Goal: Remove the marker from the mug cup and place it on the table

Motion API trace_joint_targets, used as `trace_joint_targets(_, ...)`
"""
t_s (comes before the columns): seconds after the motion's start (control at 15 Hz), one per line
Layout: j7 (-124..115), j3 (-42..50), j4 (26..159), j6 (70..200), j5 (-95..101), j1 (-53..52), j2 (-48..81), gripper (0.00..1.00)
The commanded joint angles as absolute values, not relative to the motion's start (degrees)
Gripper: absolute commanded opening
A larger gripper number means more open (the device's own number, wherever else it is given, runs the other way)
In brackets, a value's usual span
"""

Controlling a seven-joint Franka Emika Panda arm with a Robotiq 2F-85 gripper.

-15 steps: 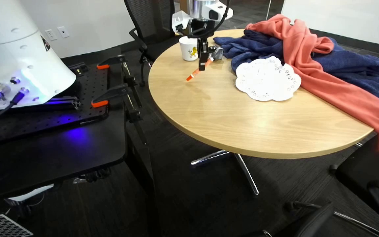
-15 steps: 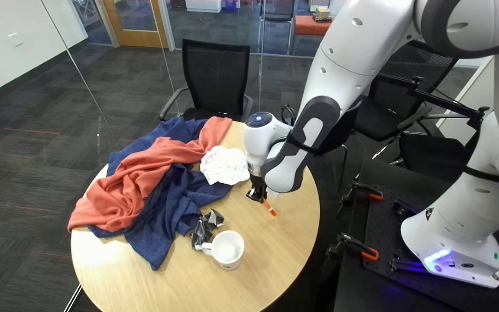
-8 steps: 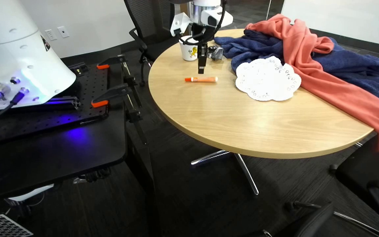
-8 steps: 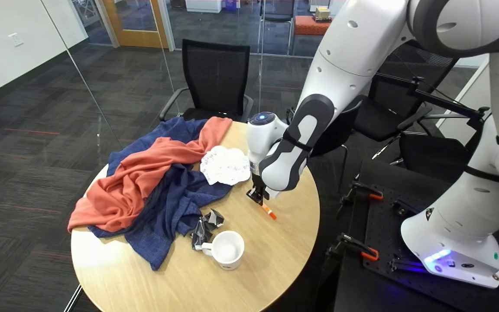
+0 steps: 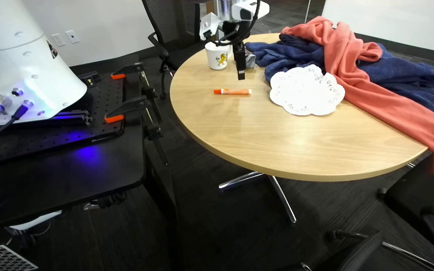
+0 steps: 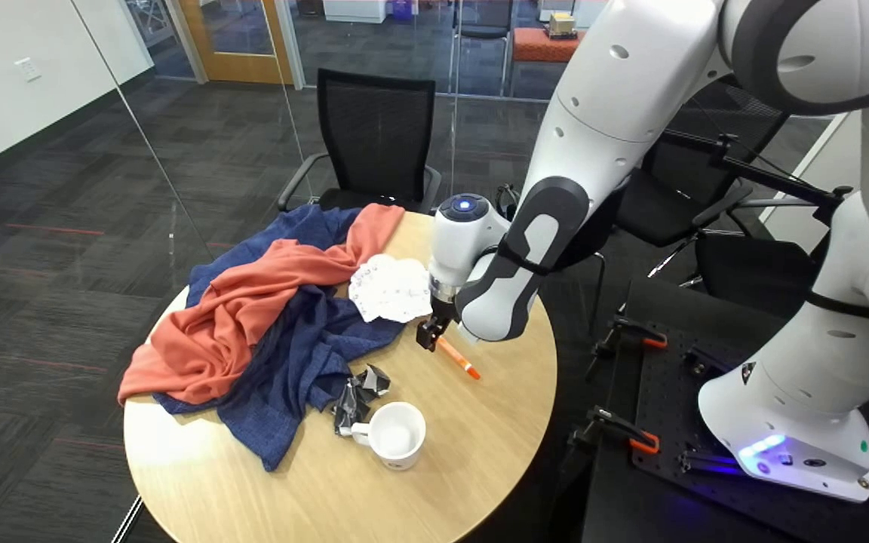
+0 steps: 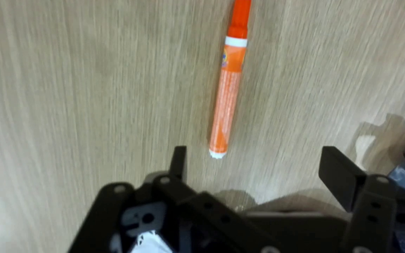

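The orange-red marker (image 5: 233,92) (image 6: 459,357) (image 7: 225,105) lies flat on the light wood table (image 5: 277,143) (image 6: 472,460) (image 7: 83,88). Above the tabletop, my gripper (image 5: 241,76) (image 6: 428,338) (image 7: 255,156) stands open, its fingers wide apart with nothing held. In the wrist view the marker's white end comes near the gap, closer to the left finger, and its red cap runs off the top edge. The white mug cup (image 5: 214,58) (image 6: 403,452) stands upright apart from the marker, and its inside looks bare in an exterior view.
Crumpled black plastic (image 6: 357,396) lies beside the mug's handle. A white scalloped doily (image 5: 307,90) (image 6: 393,286) sits near the gripper. Navy cloth (image 5: 401,79) and coral cloth (image 5: 347,56) cover the table's side. Black chairs (image 6: 376,128) stand around it.
One second ago the gripper was closed on the tilted marker. Half a second ago the marker lay flat below it. Now the fingers are spread, and the gripper has shifted slightly towards the doily.
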State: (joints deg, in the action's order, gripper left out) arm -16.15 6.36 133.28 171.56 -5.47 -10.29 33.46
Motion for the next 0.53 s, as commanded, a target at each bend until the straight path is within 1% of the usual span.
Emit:
trace_joint_targets(0.0, -17.9, 11.0, 137.5, 175.5, -4.1, -15.9, 29.4, 1.0)
trace_joint_targets(0.13, -17.6, 13.1, 138.6, 177.1, -4.0, -18.7, 28.4, 1.0)
trace_joint_targets(0.2, -16.2, 10.8, 135.4, 175.3, -5.0, -15.8, 31.5, 1.0)
trace_joint_targets(0.47, -16.4, 11.9, 136.5, 175.8, -4.8, -17.6, 30.3, 1.0)
